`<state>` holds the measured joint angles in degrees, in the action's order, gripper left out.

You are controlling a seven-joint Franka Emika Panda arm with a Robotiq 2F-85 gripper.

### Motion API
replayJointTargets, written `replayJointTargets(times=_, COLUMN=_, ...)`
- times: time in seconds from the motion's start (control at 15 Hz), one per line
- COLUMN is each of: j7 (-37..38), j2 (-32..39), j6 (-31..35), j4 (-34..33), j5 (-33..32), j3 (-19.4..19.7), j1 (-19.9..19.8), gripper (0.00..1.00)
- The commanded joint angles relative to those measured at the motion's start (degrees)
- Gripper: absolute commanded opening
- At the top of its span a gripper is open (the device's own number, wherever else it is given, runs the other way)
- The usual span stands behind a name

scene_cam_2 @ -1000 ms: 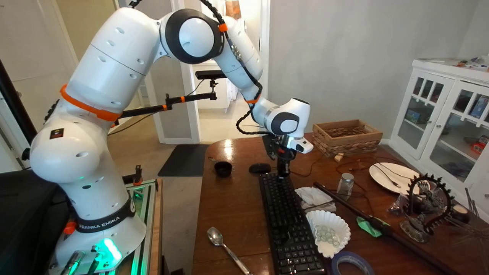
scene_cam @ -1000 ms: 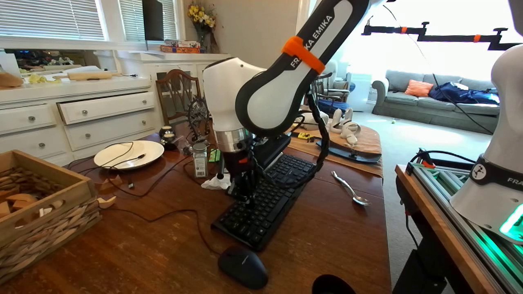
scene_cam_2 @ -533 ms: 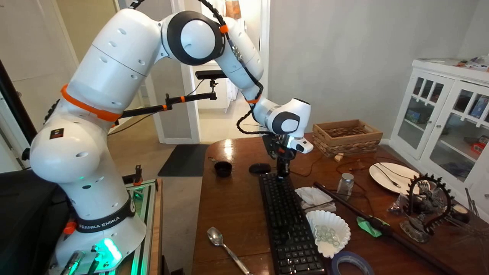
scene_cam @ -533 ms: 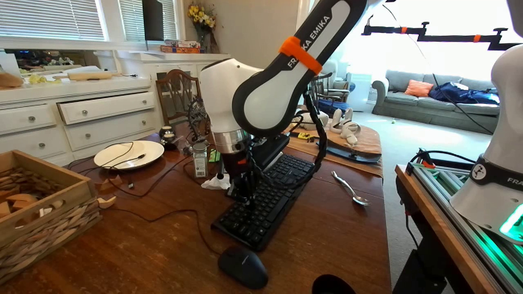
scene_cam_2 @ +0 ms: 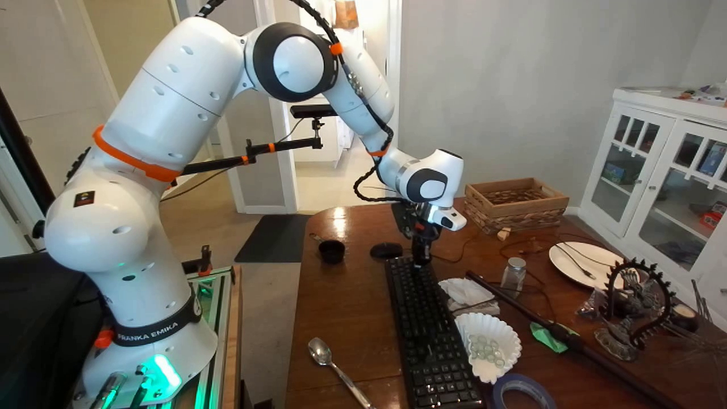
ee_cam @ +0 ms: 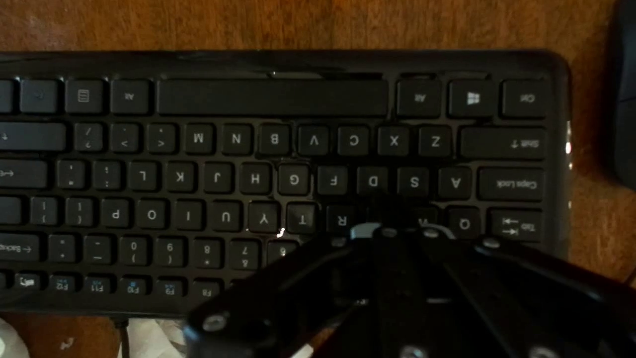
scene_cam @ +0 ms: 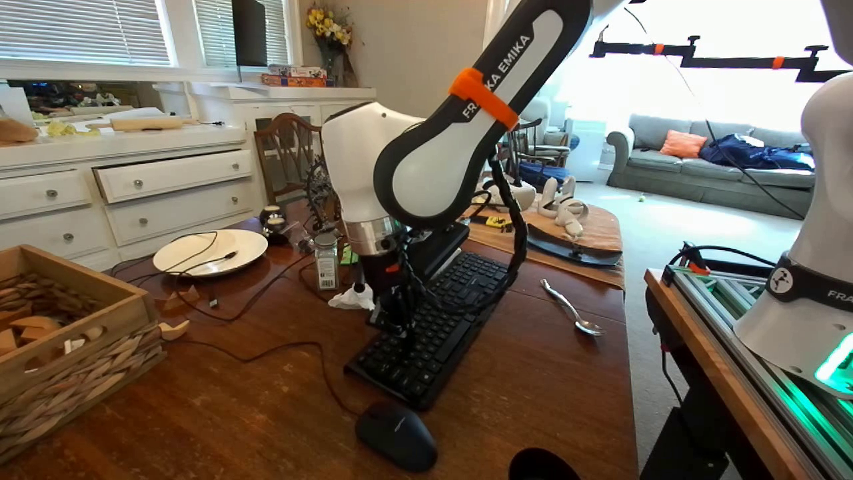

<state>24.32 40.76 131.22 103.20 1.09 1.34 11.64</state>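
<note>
A black keyboard (scene_cam: 400, 367) lies on the brown wooden table and shows in both exterior views (scene_cam_2: 433, 335). It fills much of the wrist view (ee_cam: 238, 179), its letters upside down. My gripper (ee_cam: 392, 211) points down over the keyboard's letter keys near E, W and D, with its fingers together and nothing seen between them. In both exterior views the gripper (scene_cam: 404, 327) is at the end of the keyboard nearest the mouse (scene_cam_2: 420, 261). The tips are at or just above the keys; I cannot tell whether they touch. The fingers hide some keys.
A black mouse (scene_cam: 396, 437) lies beside the keyboard. A spoon (scene_cam_2: 341, 372), a black cup (scene_cam_2: 331, 251), a white fluted bowl (scene_cam_2: 488, 346), blue tape (scene_cam_2: 522, 391), a glass jar (scene_cam_2: 513, 275), a plate (scene_cam: 210, 253) and a wooden basket (scene_cam: 80, 360) stand around. Cables cross the table.
The upper arm and wrist have sunk and shifted slightly. The gripper stays over nearly the same keys, its fingers together. The keyboard and other objects have not moved.
</note>
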Motion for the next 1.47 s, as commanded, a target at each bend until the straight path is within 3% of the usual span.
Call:
replayJointTargets(times=0.0, j7=-1.32, j2=2.6, j6=-1.65, j4=-3.01, j5=0.21, j3=-0.24, j1=-0.6, gripper=0.0)
replayJointTargets(times=0.8, j7=-0.48, j2=-2.66, j6=-3.88, j4=0.61, j5=0.83, j3=-1.36, j1=0.05, gripper=0.0)
replayJointTargets(times=1.4, j7=-0.22, j2=-2.27, j6=-4.01, j4=1.25, j5=0.48, j3=-0.36, j1=-0.69, gripper=0.0)
